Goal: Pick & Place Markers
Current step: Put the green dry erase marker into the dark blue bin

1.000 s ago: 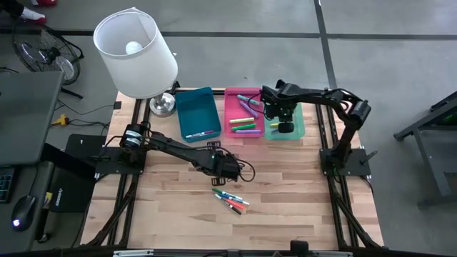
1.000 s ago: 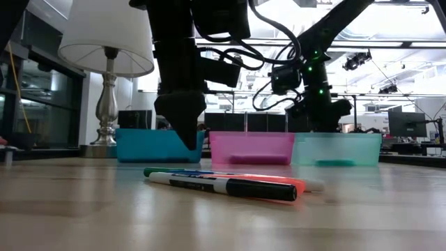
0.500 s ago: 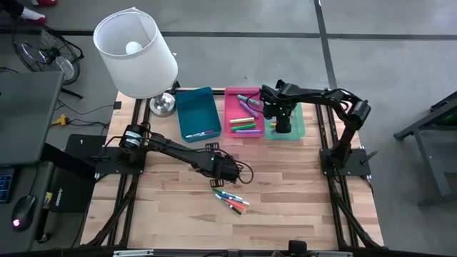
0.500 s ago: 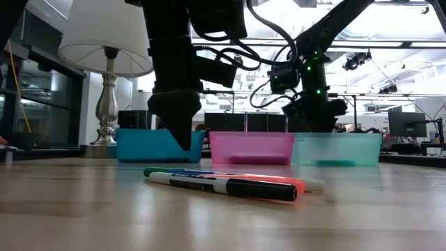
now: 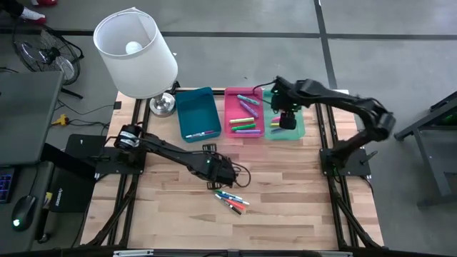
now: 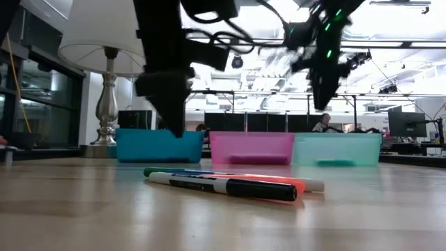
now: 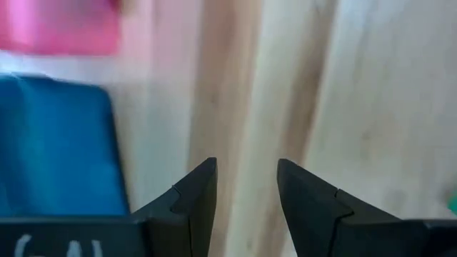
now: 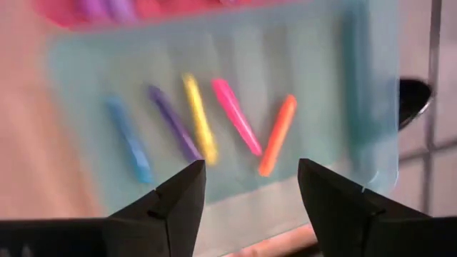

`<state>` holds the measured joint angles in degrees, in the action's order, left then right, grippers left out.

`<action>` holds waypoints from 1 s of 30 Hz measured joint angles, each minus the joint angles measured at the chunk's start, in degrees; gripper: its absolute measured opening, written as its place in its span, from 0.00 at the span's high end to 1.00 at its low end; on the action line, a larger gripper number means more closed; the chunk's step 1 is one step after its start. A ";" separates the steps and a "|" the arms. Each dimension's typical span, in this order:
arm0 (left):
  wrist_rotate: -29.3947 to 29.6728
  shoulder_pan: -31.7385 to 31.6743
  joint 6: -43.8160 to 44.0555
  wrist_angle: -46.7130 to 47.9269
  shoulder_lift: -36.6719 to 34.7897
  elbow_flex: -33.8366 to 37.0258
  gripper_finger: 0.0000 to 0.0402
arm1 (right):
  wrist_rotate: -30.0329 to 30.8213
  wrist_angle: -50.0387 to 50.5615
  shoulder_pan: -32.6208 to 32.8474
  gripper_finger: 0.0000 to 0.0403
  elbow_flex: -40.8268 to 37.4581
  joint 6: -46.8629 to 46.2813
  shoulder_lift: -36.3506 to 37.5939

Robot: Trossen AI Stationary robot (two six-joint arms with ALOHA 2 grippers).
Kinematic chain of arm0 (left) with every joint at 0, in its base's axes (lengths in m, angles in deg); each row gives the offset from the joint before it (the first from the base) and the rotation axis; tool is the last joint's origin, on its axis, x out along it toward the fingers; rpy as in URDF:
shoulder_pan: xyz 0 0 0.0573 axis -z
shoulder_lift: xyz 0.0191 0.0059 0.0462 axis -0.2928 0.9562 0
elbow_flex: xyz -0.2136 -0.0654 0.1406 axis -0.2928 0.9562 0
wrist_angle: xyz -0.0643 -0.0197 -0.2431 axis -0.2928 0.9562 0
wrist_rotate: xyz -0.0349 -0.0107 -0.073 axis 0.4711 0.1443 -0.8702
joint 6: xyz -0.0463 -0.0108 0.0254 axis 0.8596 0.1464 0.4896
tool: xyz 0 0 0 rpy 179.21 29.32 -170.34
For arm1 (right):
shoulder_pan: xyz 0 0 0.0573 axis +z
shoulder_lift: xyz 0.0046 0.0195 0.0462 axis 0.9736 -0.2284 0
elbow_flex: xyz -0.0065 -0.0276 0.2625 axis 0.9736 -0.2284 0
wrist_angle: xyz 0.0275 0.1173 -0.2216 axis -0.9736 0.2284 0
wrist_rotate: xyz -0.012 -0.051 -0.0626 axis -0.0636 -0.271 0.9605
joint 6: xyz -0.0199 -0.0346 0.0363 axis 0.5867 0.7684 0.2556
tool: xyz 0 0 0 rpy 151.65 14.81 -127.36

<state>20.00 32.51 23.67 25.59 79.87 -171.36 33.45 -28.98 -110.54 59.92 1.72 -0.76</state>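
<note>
Your right gripper (image 8: pixel 246 187) hangs wide and empty above the green tray (image 5: pixel 294 130); five markers (image 8: pixel 235 118) lie loose inside. Your left gripper (image 7: pixel 246 185), fingers parted, holding nothing, hovers over bare table (image 5: pixel 171 207) just beside the loose markers (image 5: pixel 232 200). More markers fill the pink tray (image 5: pixel 243 114); blue tray (image 5: pixel 198 114) and lamp (image 5: pixel 136 53) stand beyond.

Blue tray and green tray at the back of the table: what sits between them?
The pink rectangular plastic tray, holding several markers, sits between the blue rectangular plastic tray and the green rectangular plastic tray. The high view shows it best.
</note>
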 joint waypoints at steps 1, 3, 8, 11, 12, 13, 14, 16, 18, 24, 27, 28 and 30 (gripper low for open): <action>-0.76 0.41 -0.19 0.39 0.09 0.12 0.64 | -1.85 0.07 0.65 0.47 -0.14 -0.88 2.35; -2.30 1.45 -0.99 -0.02 0.13 0.13 0.64 | -5.63 0.13 2.33 0.47 -0.73 -2.29 7.00; -6.60 3.89 -4.44 -1.02 0.12 0.12 0.64 | -10.77 -0.54 8.65 0.47 -3.89 -6.86 18.37; -9.95 4.89 -8.47 -3.80 0.12 0.12 0.64 | -11.69 -1.04 13.52 0.47 -7.16 -11.18 24.58; -11.18 5.12 -9.88 -4.87 0.12 0.12 0.64 | -12.06 -1.42 15.23 0.47 -8.69 -12.83 26.61; -12.20 5.30 -11.25 -5.75 0.12 0.10 0.64 | -12.14 -1.76 16.95 0.47 -10.23 -14.66 28.49; -12.85 5.32 -12.48 -6.33 0.12 0.10 0.64 | -12.15 -2.27 18.77 0.47 -11.87 -16.35 30.24; -14.65 5.23 -14.38 -6.65 0.12 0.09 0.64 | -12.06 -3.39 22.25 0.47 -15.39 -19.56 33.60; -16.84 5.03 -15.48 -6.51 0.12 0.09 0.64 | -11.07 -4.48 25.52 0.47 -19.00 -22.61 36.47; -21.60 3.86 -18.39 -6.75 0.14 0.09 0.64 | -6.80 -6.42 33.01 0.47 -26.18 -28.87 40.37; -21.88 3.87 -18.67 -7.46 0.16 0.09 0.64 | -4.91 -9.35 36.31 0.47 -24.97 -31.23 39.79; -22.35 3.92 -18.67 -8.06 0.18 0.09 0.64 | -4.65 -10.32 37.46 0.47 -25.17 -31.54 39.53; -23.43 3.92 -18.68 -9.22 1.00 -0.03 0.64 | -4.46 -13.24 39.94 0.47 -25.59 -32.20 38.82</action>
<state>-3.43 36.43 4.99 16.37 80.88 -171.39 28.99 -42.23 -70.60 34.33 -30.48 38.06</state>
